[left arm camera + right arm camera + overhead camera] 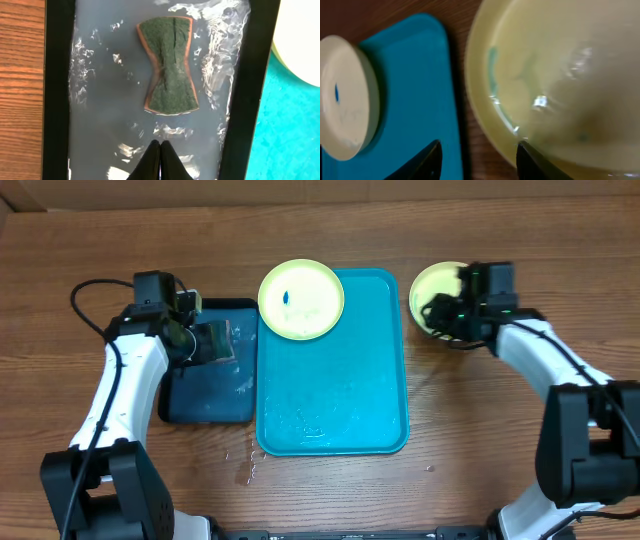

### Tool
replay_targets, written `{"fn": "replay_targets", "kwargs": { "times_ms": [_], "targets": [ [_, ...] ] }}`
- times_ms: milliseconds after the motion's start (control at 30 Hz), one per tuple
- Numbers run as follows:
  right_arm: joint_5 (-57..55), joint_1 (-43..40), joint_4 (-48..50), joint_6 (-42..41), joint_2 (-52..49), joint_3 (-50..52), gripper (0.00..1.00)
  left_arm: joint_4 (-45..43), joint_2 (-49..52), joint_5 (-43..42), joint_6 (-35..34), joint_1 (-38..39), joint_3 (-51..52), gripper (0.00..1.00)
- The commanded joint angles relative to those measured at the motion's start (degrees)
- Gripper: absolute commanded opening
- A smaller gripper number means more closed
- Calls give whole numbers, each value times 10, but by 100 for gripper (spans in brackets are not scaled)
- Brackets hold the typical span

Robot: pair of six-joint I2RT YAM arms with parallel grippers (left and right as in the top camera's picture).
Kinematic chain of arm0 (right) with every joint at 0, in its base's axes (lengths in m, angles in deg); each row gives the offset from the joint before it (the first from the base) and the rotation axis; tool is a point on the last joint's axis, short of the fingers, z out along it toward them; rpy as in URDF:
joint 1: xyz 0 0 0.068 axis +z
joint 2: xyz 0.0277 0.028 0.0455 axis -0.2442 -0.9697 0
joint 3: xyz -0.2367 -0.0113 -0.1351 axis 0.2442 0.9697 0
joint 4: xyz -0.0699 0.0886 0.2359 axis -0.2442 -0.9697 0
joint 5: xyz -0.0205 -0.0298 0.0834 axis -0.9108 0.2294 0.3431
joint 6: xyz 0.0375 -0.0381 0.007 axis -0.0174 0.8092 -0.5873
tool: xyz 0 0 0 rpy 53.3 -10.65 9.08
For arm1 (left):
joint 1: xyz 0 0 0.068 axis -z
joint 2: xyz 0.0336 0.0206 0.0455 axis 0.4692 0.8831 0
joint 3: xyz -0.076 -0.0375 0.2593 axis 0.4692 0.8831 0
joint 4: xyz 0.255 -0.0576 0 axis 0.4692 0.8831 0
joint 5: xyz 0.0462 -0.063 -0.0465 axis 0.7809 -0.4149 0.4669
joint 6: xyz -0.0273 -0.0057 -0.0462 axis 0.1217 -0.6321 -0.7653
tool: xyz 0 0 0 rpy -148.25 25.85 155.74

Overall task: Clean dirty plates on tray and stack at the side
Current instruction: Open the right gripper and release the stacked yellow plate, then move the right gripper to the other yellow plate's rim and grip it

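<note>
The left claw (160, 152), pressed together, hangs over the sponge (169, 65), the right claw (480, 145) is spread by the side plate (560, 75); next, I think, grab the sponge and scrub the smudged plate (300, 300) on the tray (350, 380).

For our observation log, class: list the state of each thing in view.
smudged plate: blue mark, uncleaned, on turquoise tray.
side plate: on table, off tray.
turquoise tray: wet.
navy tray: wet inside.
sponge: lying flat, unheld.
left gripper: shut, empty.
right gripper: open at side plate.

Bright even light, white glare on wet navy tray (110, 95), close plate (560, 75) blurred at right wrist
</note>
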Motion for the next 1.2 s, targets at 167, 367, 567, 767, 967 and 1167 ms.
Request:
{"fn": "replay_targets", "kwargs": {
  "times_ms": [167,367,567,767,967,1167],
  "targets": [
    [-10,80,28,17,8,-51,52,1,31,-32,20,12,0,35],
    [-35,118,26,14,6,-95,52,2,40,-33,20,12,0,37],
    [-85,152,79,17,-8,-96,53,2,40,-54,9,12,0,49],
    [-88,179,150,17,-64,-96,52,7,40,-59,9,12,0,48],
    [-89,197,208,17,-124,-96,52,18,40,-57,10,12,0,48],
    [-90,199,231,14,-164,-96,47,19,40,-57,10,12,0,48]
  ]
}}
